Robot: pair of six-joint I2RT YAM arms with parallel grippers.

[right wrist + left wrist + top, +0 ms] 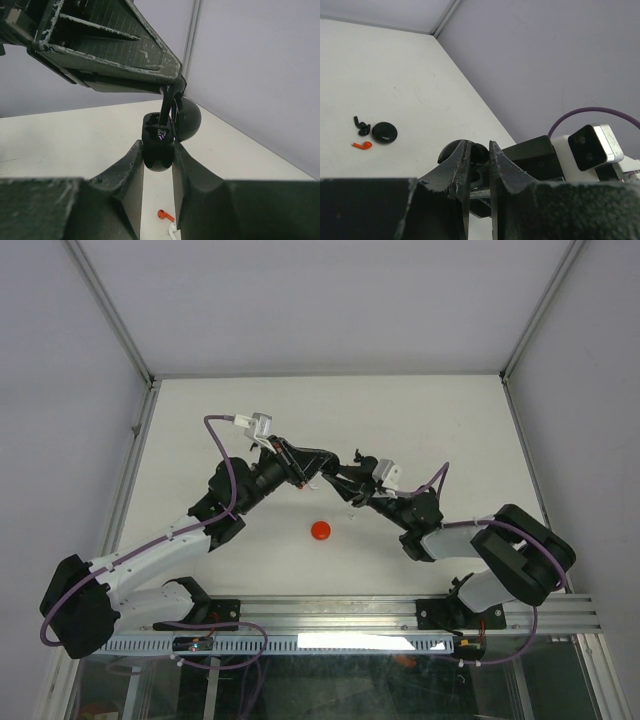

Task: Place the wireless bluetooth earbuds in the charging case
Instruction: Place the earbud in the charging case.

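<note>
**A:** Count, largest first?

**B:** Two arms, the left arm (170,540) and the right arm (480,540), meet over the middle of the table (200,420). There are three round cases: an open black charging case (159,132), a red puck (320,530) and a closed black puck (384,132). Earbuds: two red earbuds (362,145), two white earbuds (172,232) and a black clump (361,125). I cannot tell whether the clump is one bud or two.

**A:** Surface and room?

**B:** The table is white and matte. Pale grey walls (300,300) stand on three sides. A metal rail (350,615) runs along the near edge and carries both bases.

**A:** Pincers?

**B:** The right pincer (157,149) is clamped on the lower half of the charging case, one finger on each side, and holds it above the table. The lid (189,117) is tipped back toward 2 o'clock. The left pincer (479,150) is nearly closed, and its tips dip into the open case from 12 o'clock. Tips and case are both black, so I cannot tell whether a bud sits between the tips.

**A:** Surroundings and obstructions?

**B:**
- **Top view:** the red puck lies at 6 o'clock of the joined pincers, apart from them.
- **Left wrist view:** the black puck lies well apart at 9 o'clock of the pincer. The black clump is just beside its 10 o'clock edge and a red earbud near its 7 o'clock.
- **Right wrist view:**
  - A red bud and a white earbud lie close together on the table at 6 o'clock, under the held case.
  - The white one is cut by the frame edge. The red one is not the same bud as in the left wrist view.
  - The left pincer's body fills the upper left of this view.
</note>
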